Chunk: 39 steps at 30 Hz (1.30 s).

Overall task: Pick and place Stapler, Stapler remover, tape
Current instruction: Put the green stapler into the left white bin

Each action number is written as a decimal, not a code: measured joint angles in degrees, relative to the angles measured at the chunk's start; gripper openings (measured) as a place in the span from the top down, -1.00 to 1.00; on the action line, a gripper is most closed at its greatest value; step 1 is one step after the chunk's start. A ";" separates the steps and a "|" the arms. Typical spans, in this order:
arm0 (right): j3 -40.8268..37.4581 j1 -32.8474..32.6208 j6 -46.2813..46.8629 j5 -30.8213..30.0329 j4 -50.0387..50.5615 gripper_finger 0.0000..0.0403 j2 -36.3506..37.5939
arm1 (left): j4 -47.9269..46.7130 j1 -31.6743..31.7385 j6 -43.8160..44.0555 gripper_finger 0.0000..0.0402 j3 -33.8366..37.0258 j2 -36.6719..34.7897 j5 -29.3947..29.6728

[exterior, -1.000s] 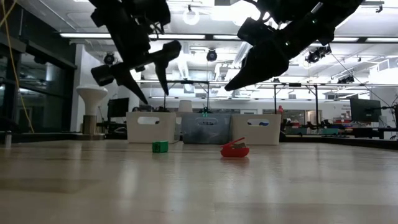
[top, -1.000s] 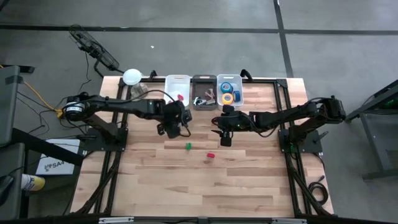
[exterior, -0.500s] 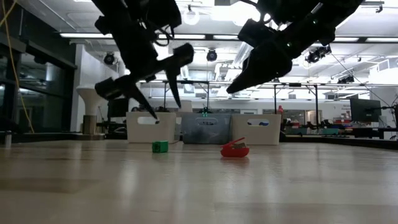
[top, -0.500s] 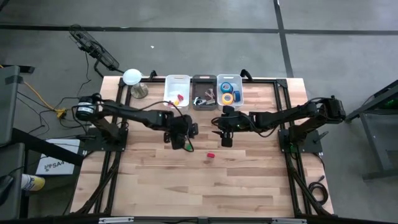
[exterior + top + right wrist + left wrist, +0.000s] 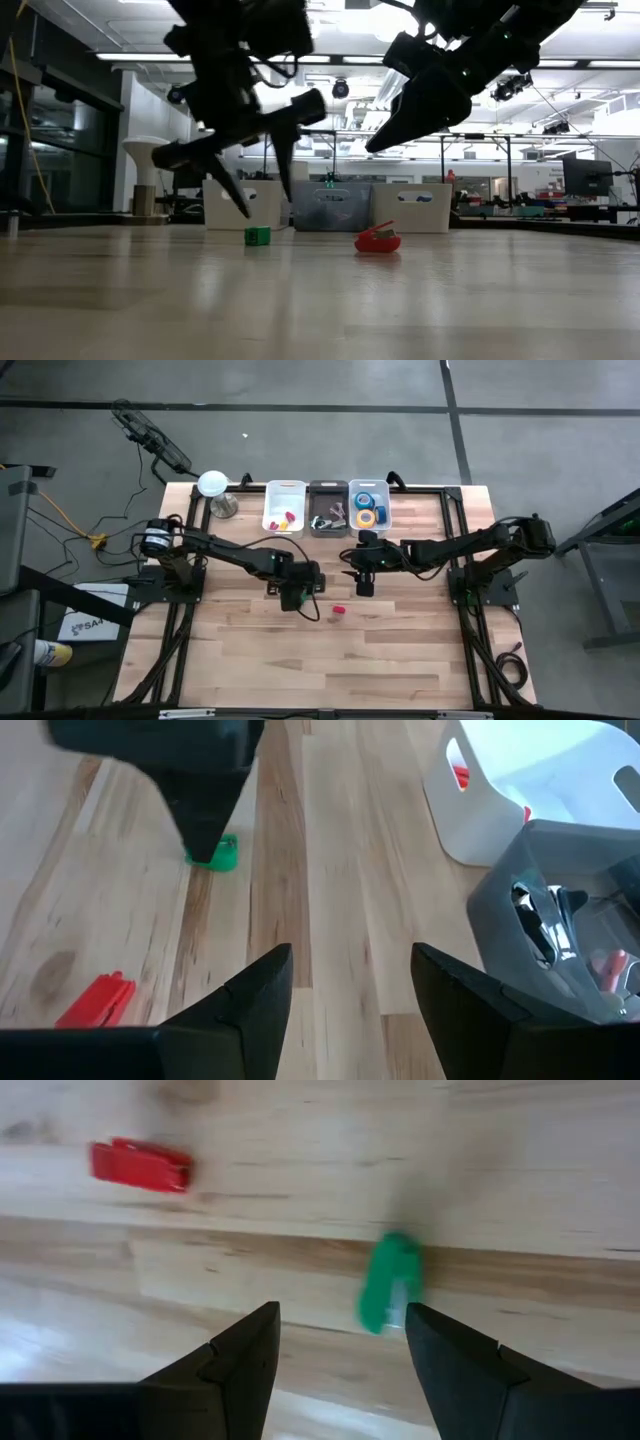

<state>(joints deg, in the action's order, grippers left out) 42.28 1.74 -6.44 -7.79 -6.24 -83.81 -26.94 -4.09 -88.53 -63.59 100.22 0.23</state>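
Note:
A small green piece and a small red stapler-like piece lie flat on the wooden table; in the low view the green one sits left of the red one. My left gripper hangs open just above the green piece, touching nothing; it shows mid-table in the high view. My right gripper waits open, raised, in front of the bins. Two blue tape rolls and a yellow one lie in the rightmost bin.
Three bins stand in a row at the table's far edge: a white one with small red and yellow pieces, a grey one with metal items, and the tape bin. A white lamp-like object stands at the far left corner. Bare wood toward the near edge.
My left gripper has moved from beside the white bin toward the table's near edge and to the right, and has come down until it stands over the green piece, fingers still apart. The green and red pieces have stayed in place.

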 joint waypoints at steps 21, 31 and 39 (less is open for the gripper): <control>0.00 0.02 -0.01 -0.18 0.92 0.02 0.00 | -6.69 -0.07 -4.73 -0.06 -5.16 7.10 0.34; 0.00 0.01 -0.01 -0.18 0.90 0.02 0.00 | -6.81 -0.07 -7.80 0.05 -5.25 7.61 0.63; 0.00 0.01 0.00 -0.18 0.90 0.02 0.00 | -7.73 -0.07 -7.64 0.44 -5.17 7.67 0.83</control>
<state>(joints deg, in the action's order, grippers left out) 42.28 1.75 -6.44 -7.97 -5.34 -83.81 -34.67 -4.16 -96.17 -68.75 107.90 1.06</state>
